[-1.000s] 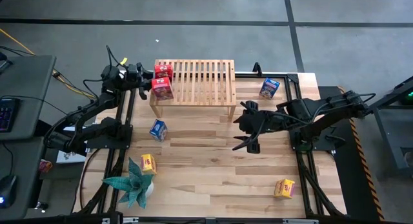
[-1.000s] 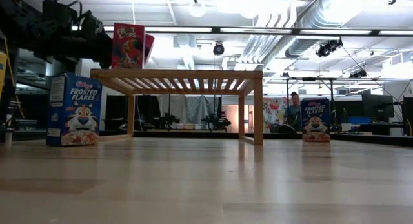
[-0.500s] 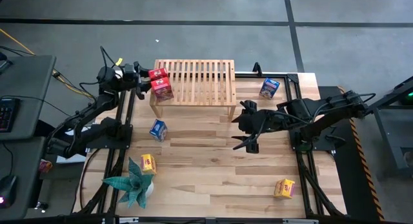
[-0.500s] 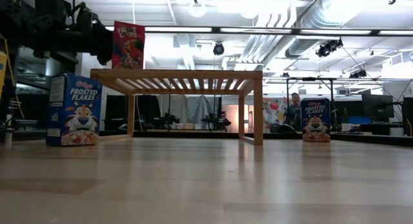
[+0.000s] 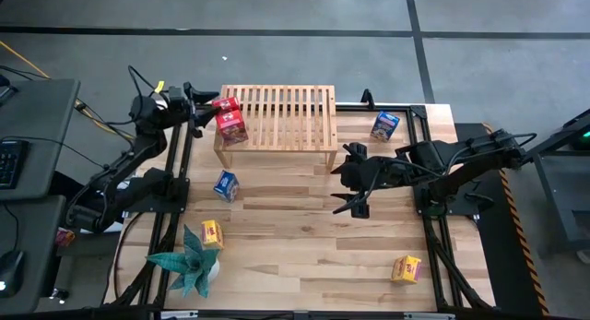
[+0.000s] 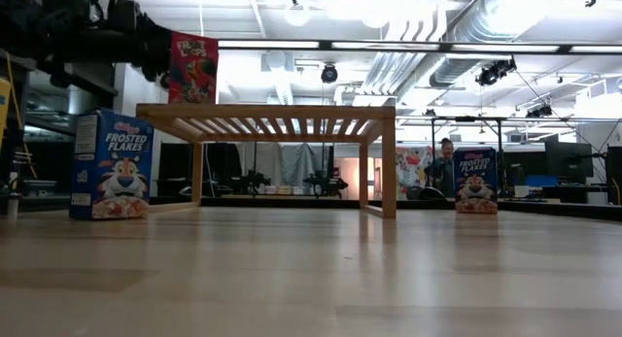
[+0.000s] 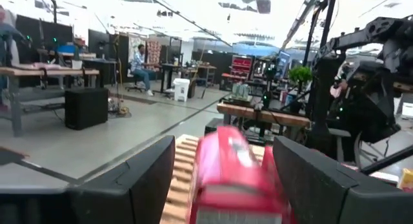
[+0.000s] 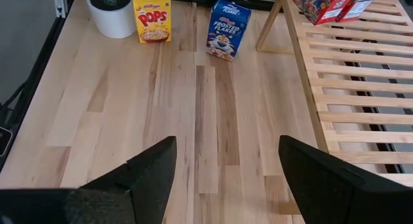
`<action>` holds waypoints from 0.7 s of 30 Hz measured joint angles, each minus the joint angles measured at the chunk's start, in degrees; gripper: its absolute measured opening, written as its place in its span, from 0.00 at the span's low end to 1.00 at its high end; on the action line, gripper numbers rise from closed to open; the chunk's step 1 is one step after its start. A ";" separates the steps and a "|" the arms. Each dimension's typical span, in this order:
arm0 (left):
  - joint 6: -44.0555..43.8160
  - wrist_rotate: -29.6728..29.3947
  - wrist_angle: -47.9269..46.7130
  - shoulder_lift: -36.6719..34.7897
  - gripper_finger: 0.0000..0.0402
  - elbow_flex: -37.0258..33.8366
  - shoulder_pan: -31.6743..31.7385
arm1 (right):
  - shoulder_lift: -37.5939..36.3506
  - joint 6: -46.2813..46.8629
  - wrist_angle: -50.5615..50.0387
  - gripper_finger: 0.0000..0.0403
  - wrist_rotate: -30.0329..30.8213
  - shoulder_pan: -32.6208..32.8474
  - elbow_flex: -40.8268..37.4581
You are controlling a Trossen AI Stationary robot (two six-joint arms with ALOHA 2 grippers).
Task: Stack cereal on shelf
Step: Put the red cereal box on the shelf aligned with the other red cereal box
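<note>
Left gripper, jaws parted and released around the red cereal box standing on the shelf left end, should retreat straight back, clear of the carton; right gripper idles open mid-table.

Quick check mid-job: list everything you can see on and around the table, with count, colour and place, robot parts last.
Shelf: one, light wood, slatted, at the table's far edge.
Red cereal boxes: two, side by side on the shelf's left end.
Blue cereal boxes: two, one on the table in front of the shelf's left leg, one on the table right of the shelf.
Yellow cereal boxes: two, one beside the plant, one near the table's front right corner.
Plant: one, teal, spiky, in a white pot at the front left corner.
Person: one, far back in the room.
Left gripper: open, beside the red boxes, holding nothing.
Right gripper: open, above the table in front of the shelf's right end.
</note>
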 joint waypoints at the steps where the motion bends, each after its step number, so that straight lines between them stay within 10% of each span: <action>1: -0.34 -0.21 -0.03 0.00 0.63 0.60 0.00 | 0.00 0.00 0.02 0.66 0.00 0.00 0.00; 13: -7.03 -2.78 -0.31 -0.53 0.59 10.07 -3.84 | 0.00 -6.37 -0.06 0.66 5.84 -0.54 0.00; 21: -3.87 -7.60 -6.99 -6.60 0.22 10.12 -16.26 | 0.00 -6.26 -3.91 0.57 2.34 -7.91 0.01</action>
